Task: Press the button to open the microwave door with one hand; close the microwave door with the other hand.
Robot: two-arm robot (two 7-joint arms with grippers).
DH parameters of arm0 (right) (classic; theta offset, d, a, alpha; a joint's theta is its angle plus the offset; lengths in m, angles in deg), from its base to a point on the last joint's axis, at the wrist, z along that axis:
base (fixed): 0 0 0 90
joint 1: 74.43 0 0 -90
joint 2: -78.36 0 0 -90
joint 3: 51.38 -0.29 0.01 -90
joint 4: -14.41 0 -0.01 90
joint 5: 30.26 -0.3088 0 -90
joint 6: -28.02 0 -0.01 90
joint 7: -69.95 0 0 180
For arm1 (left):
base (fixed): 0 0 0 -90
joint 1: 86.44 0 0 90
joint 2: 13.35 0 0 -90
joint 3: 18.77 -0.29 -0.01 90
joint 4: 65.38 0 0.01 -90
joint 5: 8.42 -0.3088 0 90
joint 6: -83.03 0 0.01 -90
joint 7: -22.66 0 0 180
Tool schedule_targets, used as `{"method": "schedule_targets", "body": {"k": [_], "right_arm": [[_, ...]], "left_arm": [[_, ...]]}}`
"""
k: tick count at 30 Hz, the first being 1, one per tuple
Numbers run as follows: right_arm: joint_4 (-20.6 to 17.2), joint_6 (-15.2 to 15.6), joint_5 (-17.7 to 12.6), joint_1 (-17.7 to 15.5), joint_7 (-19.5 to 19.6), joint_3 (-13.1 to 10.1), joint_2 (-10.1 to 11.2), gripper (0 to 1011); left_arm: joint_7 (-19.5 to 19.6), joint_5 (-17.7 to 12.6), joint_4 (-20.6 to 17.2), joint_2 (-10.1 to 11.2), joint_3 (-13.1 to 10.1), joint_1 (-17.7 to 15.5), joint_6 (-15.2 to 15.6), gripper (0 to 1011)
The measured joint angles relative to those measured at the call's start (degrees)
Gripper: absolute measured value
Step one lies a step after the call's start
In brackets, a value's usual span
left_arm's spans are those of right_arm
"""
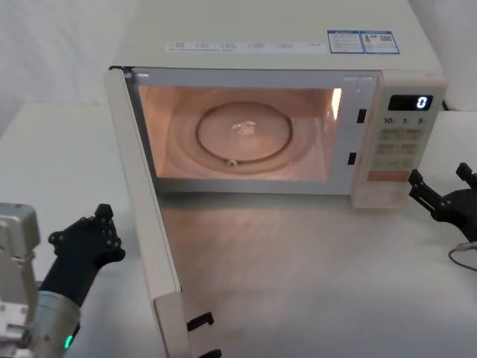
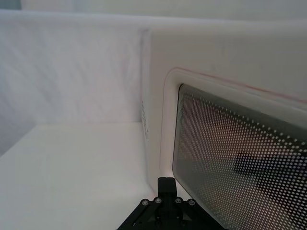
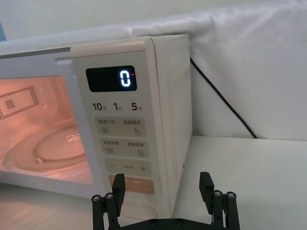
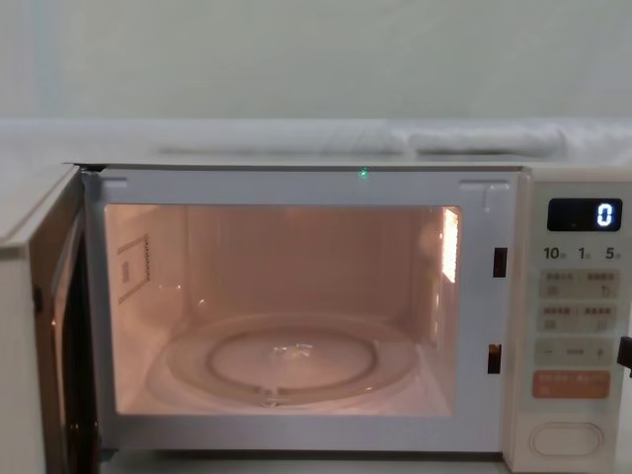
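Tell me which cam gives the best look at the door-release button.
Chest view: the button shows whole and face-on at the bottom of the control panel, below the orange key. In the right wrist view the right gripper, fingers open, covers part of it. Head view shows the button foreshortened, beside that gripper.

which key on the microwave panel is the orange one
The wide rectangular key in the panel's second-lowest row, just above the big cream oval button. All other keys are pale cream; it alone is orange. The right tool is just in front of it.
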Motion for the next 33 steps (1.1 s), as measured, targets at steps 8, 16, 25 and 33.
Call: {"method": "schedule_targets", "body": {"k": [8,16,25,33], "right_arm": [[0.0,0.0,0.0,0.0,0.0,0.0,0.0,1002],[0.0,0.0,0.0,0.0,0.0,0.01,0.0,1002],[0.0,0.0,0.0,0.01,0.0,0.0,0.0,1002],[0.0,0.0,0.0,0.0,0.0,0.01,0.0,1002]], "left_arm": [[7.11,5.18,-4.99,2.96,6.42,5.02,0.37,0],[12.17,9.96,-10.51,5.88,10.98,8.44,0.77,0],[22.09,16.02,-16.25,13.33,14.39,11.66,0.62,0],[26.63,18.55,-17.01,17.55,14.89,13.11,0.39,0]]}}
